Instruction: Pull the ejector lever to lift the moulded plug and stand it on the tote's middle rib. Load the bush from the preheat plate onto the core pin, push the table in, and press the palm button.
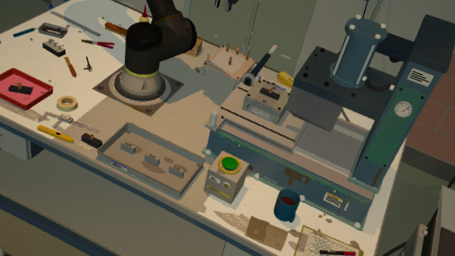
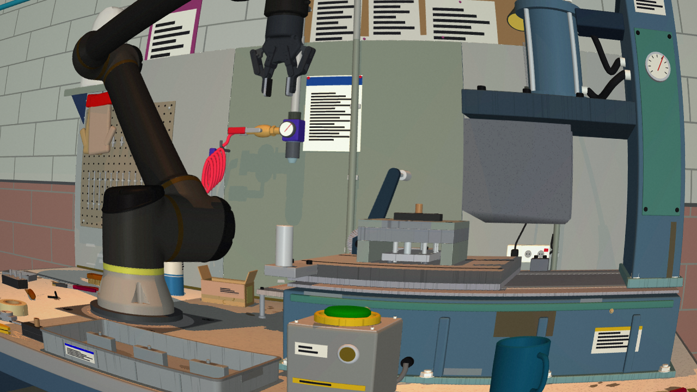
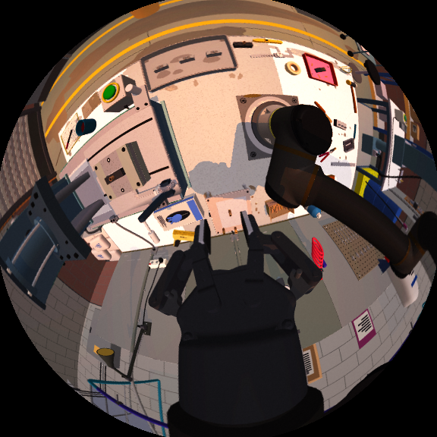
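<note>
The dark moulded plug (image 1: 270,92) sits in the mould block (image 1: 265,101) on the slide table, with the blue ejector lever (image 1: 262,63) rising behind it. The preheat plate (image 1: 230,62) stands left of the lever with small bushes (image 1: 230,60) on it. The grey tote (image 1: 151,159) with three ribs lies at the bench front; its middle rib (image 1: 152,159) is bare. The green palm button (image 1: 230,163) tops a grey box. My gripper (image 2: 277,87) hangs high above the bench, over the plate's rear edge. It is half open and holds nothing.
The blue press (image 1: 378,96) fills the right side, its grey platen (image 2: 516,170) hanging over the table's track. A blue mug (image 1: 287,204) stands before the base. A red tray (image 1: 22,88), tape roll (image 1: 67,103) and hand tools lie on the left.
</note>
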